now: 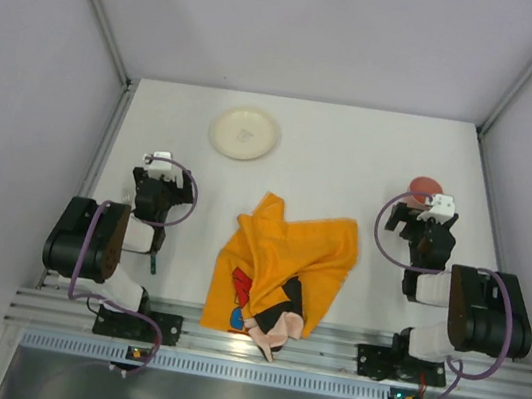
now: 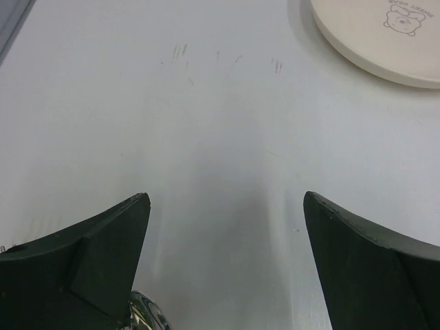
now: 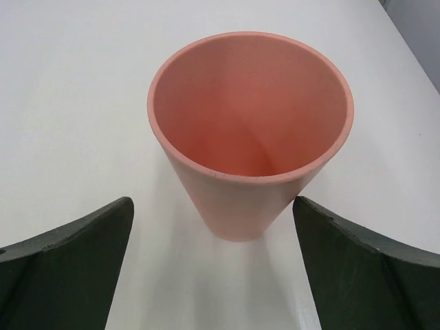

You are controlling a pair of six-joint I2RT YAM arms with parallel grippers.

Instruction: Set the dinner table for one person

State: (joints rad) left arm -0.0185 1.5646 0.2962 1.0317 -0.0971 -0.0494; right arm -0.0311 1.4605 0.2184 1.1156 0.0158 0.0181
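Note:
The dinner table [image 1: 354,153] is a plain white top. A cream plate [image 1: 244,132] with a bear print lies at the back left, and its edge shows in the left wrist view [image 2: 385,41]. My left gripper [image 1: 161,169] hovers in front of it, open [image 2: 227,195], with only bare table between the fingers. A pink cup [image 3: 251,137] stands upright at the right, half hidden in the top view [image 1: 424,188]. My right gripper [image 1: 427,211] sits just short of it, open [image 3: 212,201], fingers apart from the cup's sides.
A crumpled orange cloth mat [image 1: 281,263] with a cartoon print lies at the front middle, reaching the near rail. A shiny metal piece [image 2: 146,313] shows under the left fingers. A thin dark green handle [image 1: 152,259] lies beside the left arm. Walls enclose three sides.

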